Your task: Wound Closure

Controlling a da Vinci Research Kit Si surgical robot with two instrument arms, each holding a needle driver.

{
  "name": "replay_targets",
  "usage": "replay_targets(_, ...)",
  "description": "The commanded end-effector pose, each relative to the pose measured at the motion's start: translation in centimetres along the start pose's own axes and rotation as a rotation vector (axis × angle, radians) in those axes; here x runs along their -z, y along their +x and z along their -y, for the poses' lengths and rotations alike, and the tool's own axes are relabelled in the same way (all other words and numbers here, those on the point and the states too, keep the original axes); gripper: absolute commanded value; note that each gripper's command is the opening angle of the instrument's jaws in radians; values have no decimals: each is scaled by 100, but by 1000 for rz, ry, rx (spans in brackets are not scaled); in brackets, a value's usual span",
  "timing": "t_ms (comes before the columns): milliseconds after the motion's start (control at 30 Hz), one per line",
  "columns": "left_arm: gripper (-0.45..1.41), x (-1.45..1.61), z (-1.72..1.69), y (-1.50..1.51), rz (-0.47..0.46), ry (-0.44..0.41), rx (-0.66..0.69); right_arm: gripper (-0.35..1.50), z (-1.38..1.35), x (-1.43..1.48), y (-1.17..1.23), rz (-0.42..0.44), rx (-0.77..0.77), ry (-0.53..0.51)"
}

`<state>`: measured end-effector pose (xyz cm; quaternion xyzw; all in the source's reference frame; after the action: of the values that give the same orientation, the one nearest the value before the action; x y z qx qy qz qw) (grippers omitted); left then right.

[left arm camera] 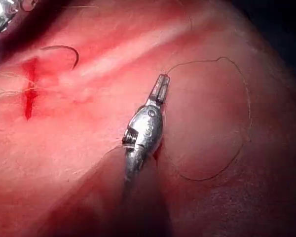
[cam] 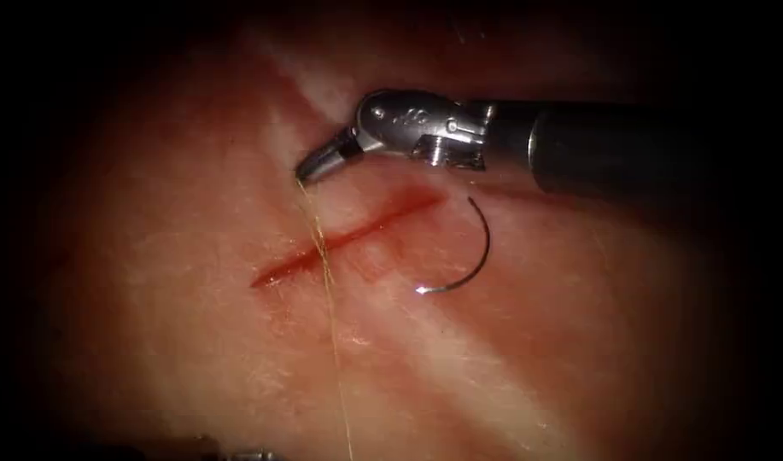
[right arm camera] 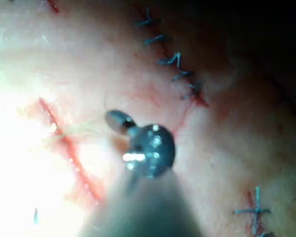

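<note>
The cut runs slantwise across the tissue, with red fluid in it. The curved needle lies free on the tissue just right of the cut, held by neither tool and not in the tissue. My right tool comes in from the right, and its jaws are shut on the thread above the cut; the thread runs down across the cut. The left tool is away from the cut, jaws shut on the thread, which loops widely over the tissue. The needle lies beside the cut.
The right wrist view has the right tool near the cut. Two older cuts closed with blue stitches lie beyond it. The right tool's dark shaft spans the upper right above the tissue.
</note>
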<state>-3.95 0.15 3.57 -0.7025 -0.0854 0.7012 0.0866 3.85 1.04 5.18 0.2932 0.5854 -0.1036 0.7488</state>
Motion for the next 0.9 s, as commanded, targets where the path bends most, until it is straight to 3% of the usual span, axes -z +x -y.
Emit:
replay_targets(33,-45,-9,-6,-9,-2,-6,2,-35,-10,-5,3,-2,1,-4)
replay_targets(367,-45,-24,-39,5,-5,-20,8,-35,-16,-7,5,2,16,-20)
replay_targets(667,-45,-34,-72,-12,0,-28,38,-35,-28,-15,6,-10,17,-41)
replay_targets(900,-45,-45,-82,-7,0,-29,34,-35,-36,-14,3,-2,17,-65)
